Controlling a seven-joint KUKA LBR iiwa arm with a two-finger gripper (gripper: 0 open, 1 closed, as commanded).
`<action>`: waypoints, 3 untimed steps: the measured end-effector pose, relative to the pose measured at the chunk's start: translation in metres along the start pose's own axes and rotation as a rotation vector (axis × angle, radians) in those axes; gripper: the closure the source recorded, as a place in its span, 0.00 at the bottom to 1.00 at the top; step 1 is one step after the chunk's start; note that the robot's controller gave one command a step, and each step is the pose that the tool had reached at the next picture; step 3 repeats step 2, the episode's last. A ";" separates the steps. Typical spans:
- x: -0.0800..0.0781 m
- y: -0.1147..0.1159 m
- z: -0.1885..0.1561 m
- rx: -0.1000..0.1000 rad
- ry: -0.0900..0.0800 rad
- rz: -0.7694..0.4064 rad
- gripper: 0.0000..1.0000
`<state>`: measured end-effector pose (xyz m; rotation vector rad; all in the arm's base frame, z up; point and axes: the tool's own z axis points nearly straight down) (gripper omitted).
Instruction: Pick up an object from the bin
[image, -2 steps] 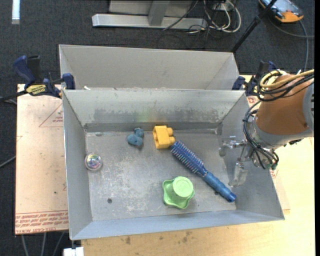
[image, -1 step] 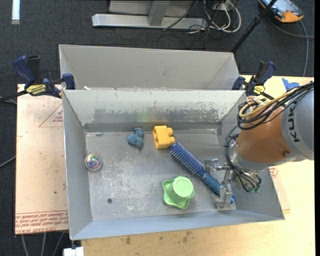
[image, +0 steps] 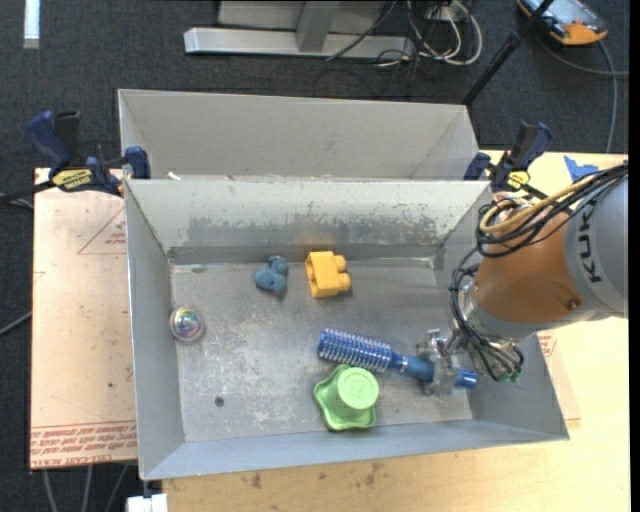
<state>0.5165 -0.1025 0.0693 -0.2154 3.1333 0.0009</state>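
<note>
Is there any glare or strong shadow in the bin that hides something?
Camera view: light falls evenly on the bin floor; the shiny ball at left carries a bright glint; the yellow block, green cap and blue brush cast only faint shadows; the floor seems a little darker under the arm, round the gripper at the brush's handle end.

1. The arm (image: 603, 250) comes in over the right edge of the bin (image: 300, 215).
2. An orange cover (image: 525, 285) wraps its wrist, with cables (image: 510, 215) looped above.
3. The gripper (image: 437, 362) sits low, near the bin's front right corner.
</note>
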 end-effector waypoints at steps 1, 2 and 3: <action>0.000 -0.001 -0.143 0.003 -0.009 0.072 1.00; 0.029 0.026 -0.172 0.000 -0.001 0.125 1.00; 0.029 0.026 -0.172 0.000 -0.001 0.125 1.00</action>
